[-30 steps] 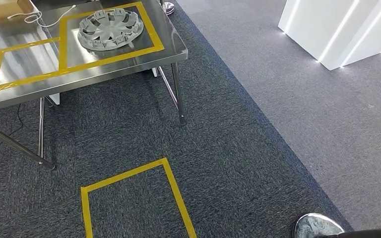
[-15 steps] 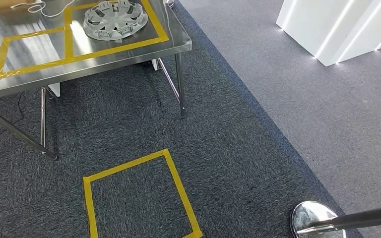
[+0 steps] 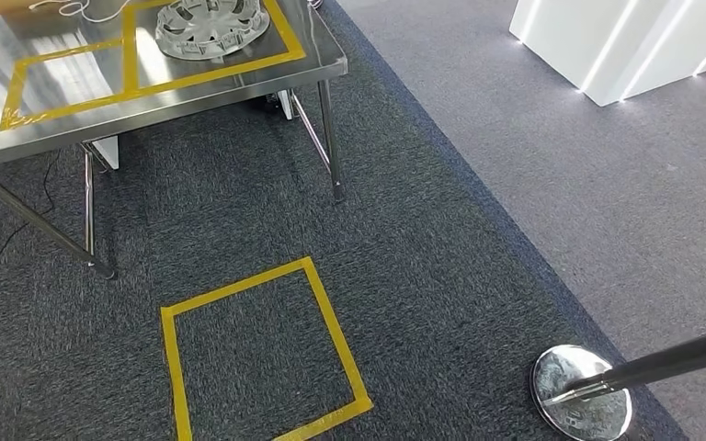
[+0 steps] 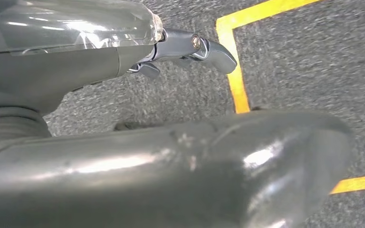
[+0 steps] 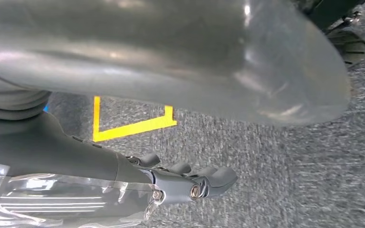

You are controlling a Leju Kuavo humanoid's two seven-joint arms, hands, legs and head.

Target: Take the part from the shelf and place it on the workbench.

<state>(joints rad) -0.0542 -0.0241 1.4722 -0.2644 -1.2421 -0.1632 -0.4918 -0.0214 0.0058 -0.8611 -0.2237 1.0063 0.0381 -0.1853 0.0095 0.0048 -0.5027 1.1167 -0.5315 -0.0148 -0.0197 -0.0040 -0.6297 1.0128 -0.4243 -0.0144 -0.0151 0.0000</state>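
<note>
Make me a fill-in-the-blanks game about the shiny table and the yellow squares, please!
1. The grey wheel cover lies on the steel ____.
2. The square taped on the carpet is ____ in colour.
3. The wheel cover sits inside a taped ____ on the workbench.
4. The left hand holds ____.

Missing words: workbench; yellow; square; nothing

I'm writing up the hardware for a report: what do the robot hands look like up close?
Each robot hand, left and right, has dark grey fingers with small silver pivot screws, a thick glossy grey thumb, and clear plastic wrap over the back.
</note>
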